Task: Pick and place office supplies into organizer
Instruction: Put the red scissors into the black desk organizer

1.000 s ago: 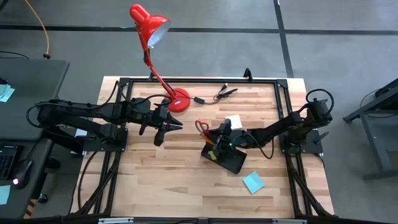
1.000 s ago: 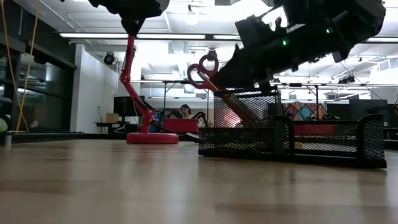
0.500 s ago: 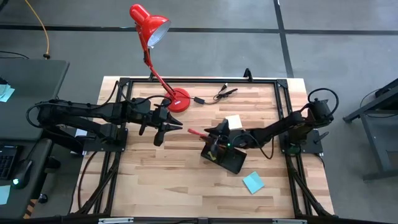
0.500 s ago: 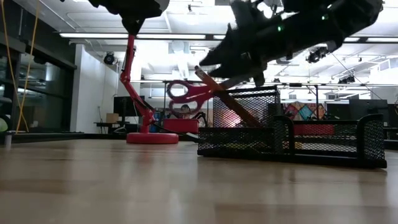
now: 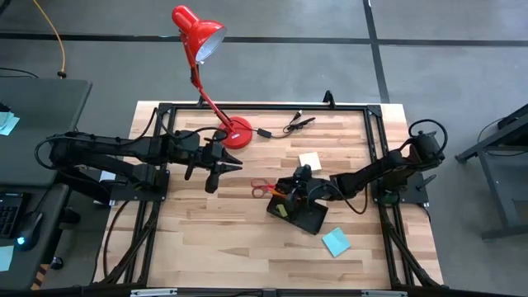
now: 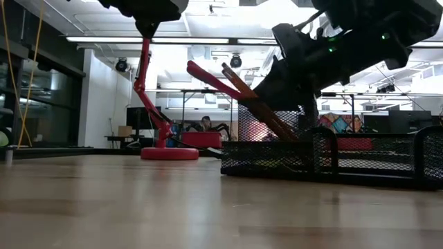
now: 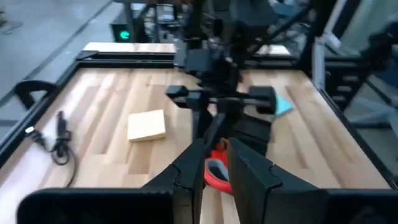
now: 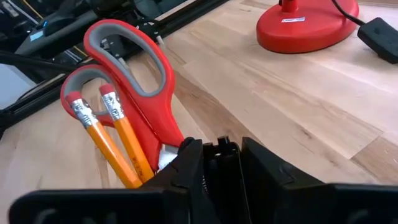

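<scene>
The red-handled scissors (image 5: 262, 190) lean out of the black mesh organizer (image 5: 309, 216), handles toward the table's left and raised (image 6: 208, 72). Two orange-yellow pencils (image 8: 118, 137) lean beside them in the organizer's tall compartment (image 6: 273, 121). My right gripper (image 5: 299, 183) is over that compartment, beside the scissors. My left gripper (image 5: 231, 163) hovers left of the scissors, its fingers a narrow gap apart, holding nothing. A pale yellow sticky pad (image 5: 309, 160) lies beyond the organizer's far side and a teal one (image 5: 336, 242) on its near side. My right gripper (image 8: 217, 168) has something black between its two fingers, with the scissors outside them; the fingers hide the blades themselves. It comes from the table's right, slanting down. The scissors tilt up to the left, lower end inside the organizer's mesh compartment.
The red desk lamp's base (image 5: 238, 132) stands near the far edge, between the two grippers. A black cable with clips (image 5: 299, 122) lies by the far frame. Bare wood stretches across the table's near half and left of the organizer.
My right gripper has tipped the scissors over: the handles have swung from up above the organizer, out toward the table's left, and now point left at a low slant. The gripper has moved slightly toward the table's right and near edge. The organizer has slid a little to the right.
</scene>
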`<action>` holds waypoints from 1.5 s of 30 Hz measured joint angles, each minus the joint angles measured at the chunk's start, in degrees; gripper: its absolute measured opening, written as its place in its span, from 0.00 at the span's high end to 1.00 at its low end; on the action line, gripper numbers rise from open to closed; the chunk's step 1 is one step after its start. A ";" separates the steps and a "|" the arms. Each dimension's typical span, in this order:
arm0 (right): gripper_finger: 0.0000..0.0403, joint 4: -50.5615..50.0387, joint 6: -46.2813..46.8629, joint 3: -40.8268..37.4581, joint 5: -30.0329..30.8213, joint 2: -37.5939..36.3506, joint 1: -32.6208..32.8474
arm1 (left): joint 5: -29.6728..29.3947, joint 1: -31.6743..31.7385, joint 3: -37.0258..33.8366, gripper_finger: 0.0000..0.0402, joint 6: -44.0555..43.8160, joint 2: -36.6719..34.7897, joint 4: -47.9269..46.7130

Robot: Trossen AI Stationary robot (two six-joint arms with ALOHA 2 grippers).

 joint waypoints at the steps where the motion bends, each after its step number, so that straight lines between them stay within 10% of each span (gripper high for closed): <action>1: 0.81 -0.07 -0.05 -0.02 -0.03 0.00 -0.11 | -0.92 0.01 0.00 0.86 -1.07 0.02 0.45; 15: 0.76 -0.47 -0.33 -0.13 -0.94 0.15 -1.25 | 8.15 -0.02 0.17 0.86 1.21 7.35 -19.12; 24: 0.76 -0.49 -0.19 -0.17 -1.14 0.17 -1.27 | 15.81 -0.04 0.30 0.86 2.73 18.82 -1.64; 45: 0.71 2.11 -1.30 -0.33 -1.28 -0.18 -1.22 | 10.86 -0.04 13.19 0.96 10.71 26.75 -2.40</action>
